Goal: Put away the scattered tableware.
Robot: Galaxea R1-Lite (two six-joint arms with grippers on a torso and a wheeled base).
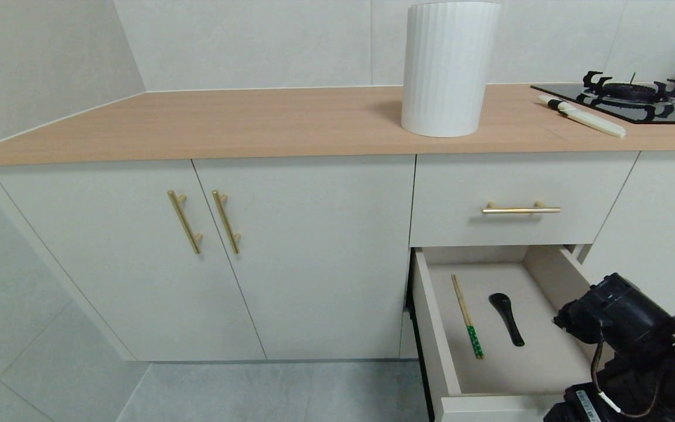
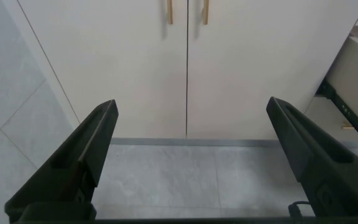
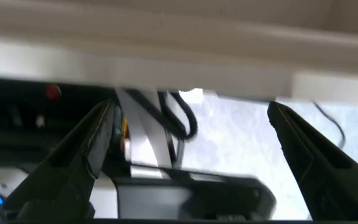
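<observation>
Left pincer (image 2: 191,104) wide open, empty, facing the doors (image 2: 104,62). Right pincer (image 3: 190,107) wide open, empty, arm by the drawer (image 1: 431,316) front. Chopsticks (image 1: 467,319) and spoon (image 1: 507,319) are in the drawer, knife (image 1: 586,117) on the desk (image 1: 255,120). Risk: arm clips the drawer when rising for the knife.
</observation>
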